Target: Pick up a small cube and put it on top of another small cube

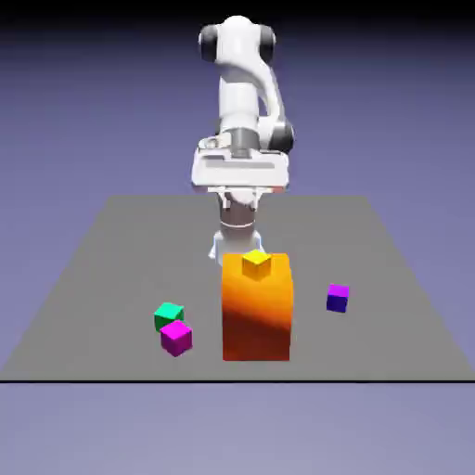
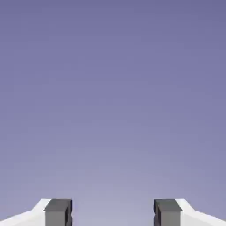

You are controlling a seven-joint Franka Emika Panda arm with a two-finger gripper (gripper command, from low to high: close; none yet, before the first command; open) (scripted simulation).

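A small yellow cube (image 1: pixel 256 264) rests on top of a tall orange block (image 1: pixel 257 315) in the middle of the table. A small green cube (image 1: pixel 168 314) and a small magenta cube (image 1: pixel 176 338) sit close together toward the exterior view's left. A small purple cube (image 1: pixel 338 298) stands alone toward the exterior view's right. My gripper (image 1: pixel 237 239) hangs high above and behind the orange block, in full view. In the hand view the gripper (image 2: pixel 113 212) is open, its two grey fingertips (image 2: pixel 58 212) far apart with only the backdrop between them.
The grey table (image 1: pixel 111 250) ends in a front edge just below the orange block. The white arm (image 1: pixel 243 102) rises behind the block at the table's far side.
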